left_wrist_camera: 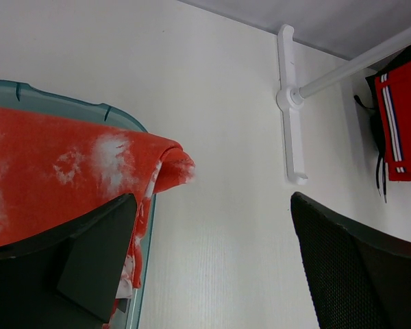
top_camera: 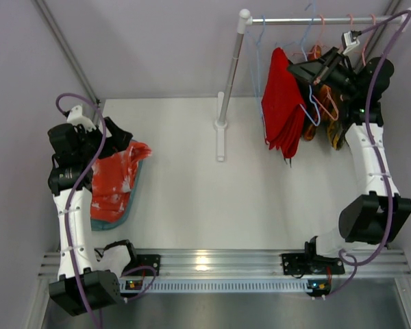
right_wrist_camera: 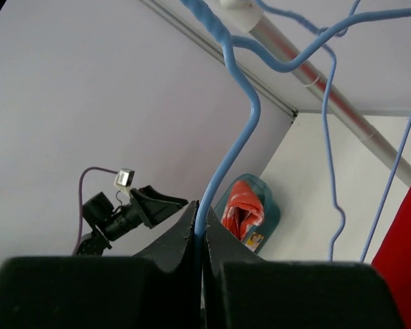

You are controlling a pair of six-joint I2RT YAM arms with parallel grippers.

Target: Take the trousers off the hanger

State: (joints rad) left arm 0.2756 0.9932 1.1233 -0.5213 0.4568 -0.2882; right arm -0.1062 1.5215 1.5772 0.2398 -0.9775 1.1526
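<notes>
Red trousers (top_camera: 281, 103) with white stripes hang in folds from a blue wire hanger (top_camera: 309, 110) on the rack; they also show in the left wrist view (left_wrist_camera: 404, 130) and the right wrist view (right_wrist_camera: 405, 253). My right gripper (top_camera: 309, 68) is up at the rail, shut on the blue hanger's wire (right_wrist_camera: 236, 130), with the jaws pinched around it (right_wrist_camera: 200, 221). The orange-red blotched trousers (top_camera: 116, 178) lie draped in a teal bin (top_camera: 113, 223) at the left. My left gripper (left_wrist_camera: 212, 274) is open and empty beside that bin, one finger (left_wrist_camera: 96, 253) above the blotched cloth (left_wrist_camera: 55, 171).
The white rack's pole (top_camera: 231, 68) and foot (top_camera: 220, 140) stand at the table's back middle, its rail (top_camera: 315, 19) running right. Other wire hangers and yellow-and-orange garments (top_camera: 332, 129) hang behind the red trousers. Walls close in left and right.
</notes>
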